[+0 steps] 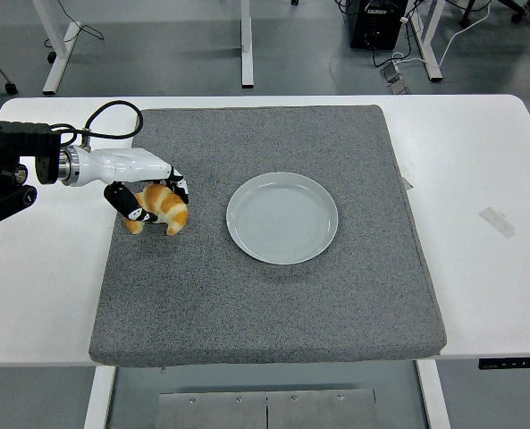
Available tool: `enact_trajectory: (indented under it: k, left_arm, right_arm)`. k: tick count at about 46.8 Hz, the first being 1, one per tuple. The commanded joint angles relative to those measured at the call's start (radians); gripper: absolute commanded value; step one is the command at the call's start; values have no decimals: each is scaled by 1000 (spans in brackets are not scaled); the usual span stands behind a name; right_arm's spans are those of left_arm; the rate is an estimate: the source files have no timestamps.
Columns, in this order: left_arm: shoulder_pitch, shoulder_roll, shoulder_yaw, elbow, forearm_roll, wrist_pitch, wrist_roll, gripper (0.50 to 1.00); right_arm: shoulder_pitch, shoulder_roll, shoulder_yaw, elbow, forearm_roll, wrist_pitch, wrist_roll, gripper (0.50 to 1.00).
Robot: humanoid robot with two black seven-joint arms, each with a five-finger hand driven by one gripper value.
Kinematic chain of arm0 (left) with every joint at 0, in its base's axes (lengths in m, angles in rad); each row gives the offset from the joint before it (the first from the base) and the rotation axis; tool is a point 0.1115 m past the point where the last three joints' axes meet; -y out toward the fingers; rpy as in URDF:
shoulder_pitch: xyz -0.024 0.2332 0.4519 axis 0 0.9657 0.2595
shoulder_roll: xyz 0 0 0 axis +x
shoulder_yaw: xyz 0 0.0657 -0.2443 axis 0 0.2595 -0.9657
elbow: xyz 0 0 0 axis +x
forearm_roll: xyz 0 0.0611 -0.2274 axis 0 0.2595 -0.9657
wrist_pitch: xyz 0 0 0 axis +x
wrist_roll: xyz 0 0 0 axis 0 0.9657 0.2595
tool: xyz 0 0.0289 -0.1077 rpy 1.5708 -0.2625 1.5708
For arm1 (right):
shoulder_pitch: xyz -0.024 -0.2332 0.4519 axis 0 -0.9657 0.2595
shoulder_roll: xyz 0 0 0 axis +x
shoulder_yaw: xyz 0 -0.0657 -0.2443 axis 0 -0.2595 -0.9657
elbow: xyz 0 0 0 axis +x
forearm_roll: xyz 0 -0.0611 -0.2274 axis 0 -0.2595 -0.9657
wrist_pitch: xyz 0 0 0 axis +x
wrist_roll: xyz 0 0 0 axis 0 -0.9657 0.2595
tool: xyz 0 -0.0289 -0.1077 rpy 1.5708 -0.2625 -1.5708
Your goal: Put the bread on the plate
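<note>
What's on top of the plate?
Nothing lies on the plate. It rests bare on the grey mat. The bread is apart from it, held in the left hand.

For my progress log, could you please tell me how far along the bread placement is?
Done: the left hand has closed on the croissant. In hand: the croissant, at the grey mat's left side. Left: carrying it right to the plate, which holds nothing, and releasing.
</note>
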Motion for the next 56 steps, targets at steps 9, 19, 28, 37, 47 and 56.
enact_trajectory:
  k: [9, 19, 28, 37, 47, 56]
  left_arm:
    - [-69, 10, 1, -16, -37, -3, 0, 581]
    - [-132, 38, 3, -27, -63, -12, 0, 587]
    - [-200, 38, 4, -27, -93, -34, 0, 587]
    - [-238, 24, 1, -25, -107, -46, 0, 589]
    - [-257, -41, 3, -24, -122, -41, 0, 587]
    - [-257, -104, 4, -16, -122, -34, 0, 589]
  right_arm:
    - [0, 0, 0, 0, 0, 0, 0, 1000]
    - [0, 0, 0, 0, 0, -1, 0, 1000]
    - [0, 0, 0, 0, 0, -1, 0, 1000]
    - [0, 0, 0, 0, 0, 0, 0, 1000]
    - [0, 0, 0, 0, 0, -1, 0, 1000]
    - [0, 0, 0, 0, 0, -1, 0, 1000]
